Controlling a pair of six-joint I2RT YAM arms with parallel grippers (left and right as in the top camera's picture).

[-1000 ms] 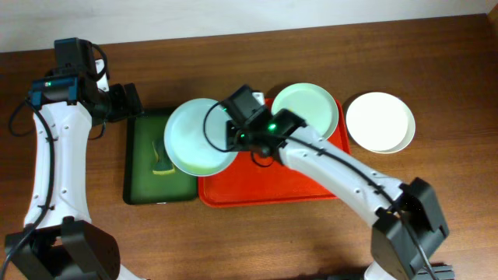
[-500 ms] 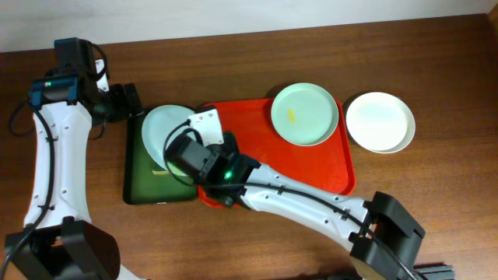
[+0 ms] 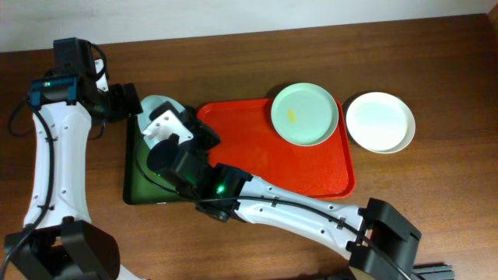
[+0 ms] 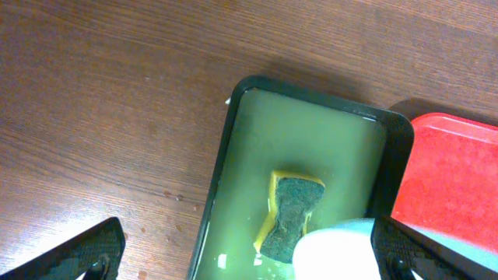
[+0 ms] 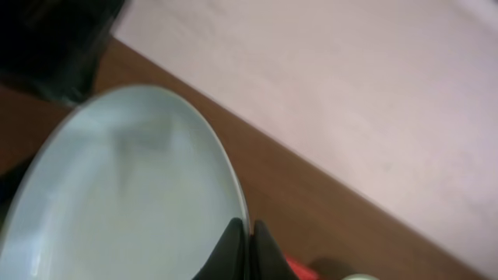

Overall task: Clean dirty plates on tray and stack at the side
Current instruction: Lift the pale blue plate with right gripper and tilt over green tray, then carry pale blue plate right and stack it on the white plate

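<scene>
My right gripper (image 5: 246, 250) is shut on the rim of a pale mint plate (image 5: 124, 194), pinching its edge between both fingers. From overhead this plate (image 3: 158, 107) stands tilted up over the dark green tray (image 3: 135, 185), mostly hidden under my right wrist. A second mint plate (image 3: 305, 113) with a yellow smear lies at the back right of the red tray (image 3: 264, 155). The white plate (image 3: 380, 122) rests on the table to the right of the red tray. My left gripper (image 4: 253, 260) hangs open over the green tray's far end (image 4: 311, 132), holding nothing.
The green tray holds greenish water and a yellow sponge with a dark scrub side (image 4: 292, 214). The held plate's edge (image 4: 342, 249) sits just beside the sponge. My right arm (image 3: 296, 210) stretches across the table in front of the red tray.
My right arm has swung left, carrying the mint plate from the red tray's left edge over the green tray and tilting it upright. The left arm has stayed still.
</scene>
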